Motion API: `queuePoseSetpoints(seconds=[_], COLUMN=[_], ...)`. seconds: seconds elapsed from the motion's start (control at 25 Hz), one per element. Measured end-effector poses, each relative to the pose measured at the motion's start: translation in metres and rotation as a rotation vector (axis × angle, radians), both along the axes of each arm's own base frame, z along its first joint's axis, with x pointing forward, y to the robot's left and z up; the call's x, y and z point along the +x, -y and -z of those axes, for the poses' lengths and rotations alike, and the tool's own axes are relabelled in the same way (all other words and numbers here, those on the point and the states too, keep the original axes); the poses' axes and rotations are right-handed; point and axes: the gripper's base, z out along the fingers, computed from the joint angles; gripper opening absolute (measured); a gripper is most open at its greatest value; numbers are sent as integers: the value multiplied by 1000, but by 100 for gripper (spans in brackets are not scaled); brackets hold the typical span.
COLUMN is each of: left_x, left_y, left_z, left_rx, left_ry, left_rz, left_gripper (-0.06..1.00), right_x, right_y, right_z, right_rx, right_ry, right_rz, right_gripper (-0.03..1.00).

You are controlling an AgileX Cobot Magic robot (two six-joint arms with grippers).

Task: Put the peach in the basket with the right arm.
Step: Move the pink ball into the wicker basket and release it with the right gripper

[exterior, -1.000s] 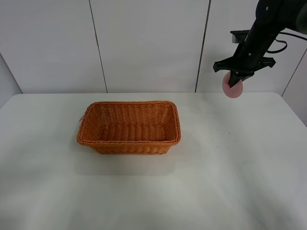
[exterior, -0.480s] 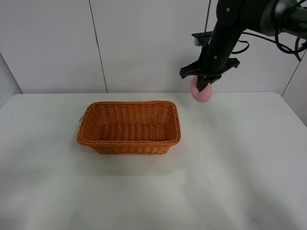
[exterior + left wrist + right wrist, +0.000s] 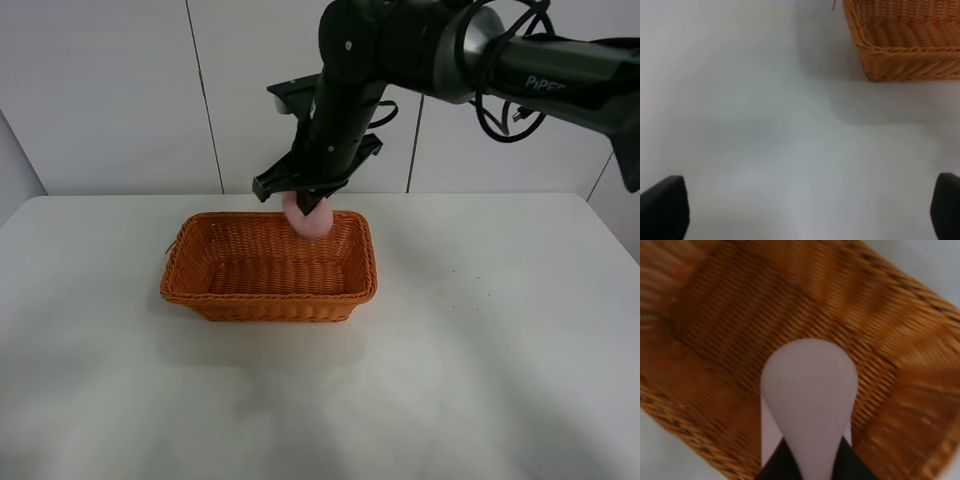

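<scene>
In the exterior high view the pink peach [image 3: 312, 220] hangs over the back right part of the orange wicker basket [image 3: 208, 290], just above its rim. My right gripper [image 3: 307, 205], on the black right arm [image 3: 350, 90] reaching in from the right, is shut on it. In the right wrist view the peach [image 3: 807, 390] sits between the dark fingertips [image 3: 777, 467], with the basket's woven floor [image 3: 730, 315] below. My left gripper [image 3: 805, 207] stands open over bare table, and the basket's corner [image 3: 905, 50] lies ahead of it.
The white table [image 3: 480, 340] carries only the basket. A white panelled wall [image 3: 110, 90] stands right behind the table's back edge. Loose black cables [image 3: 500, 110] hang from the right arm.
My right arm has swung left from above the table's back right with the peach in its grip, and now holds it over the basket. The basket has not moved.
</scene>
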Motion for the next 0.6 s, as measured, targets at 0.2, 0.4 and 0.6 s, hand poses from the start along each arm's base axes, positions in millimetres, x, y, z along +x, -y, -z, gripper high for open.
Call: queuePoseSetpoints(seconds=[0.2, 0.4, 0.6], left_x=[0, 0, 0], left_y=[0, 0, 0], left_z=[0, 0, 0], left_rx=[0, 0, 0], left_ry=[0, 0, 0], left_rz=[0, 0, 0], left_gripper=[99, 99, 99], right_x=[8, 21, 24], right_y=[-18, -28, -31], right_z=[42, 91, 117], right_rx=[-14, -21, -36], right_ry=[-21, -25, -42], right_rz=[-13, -12, -11], right_gripper=[-1, -1, 15])
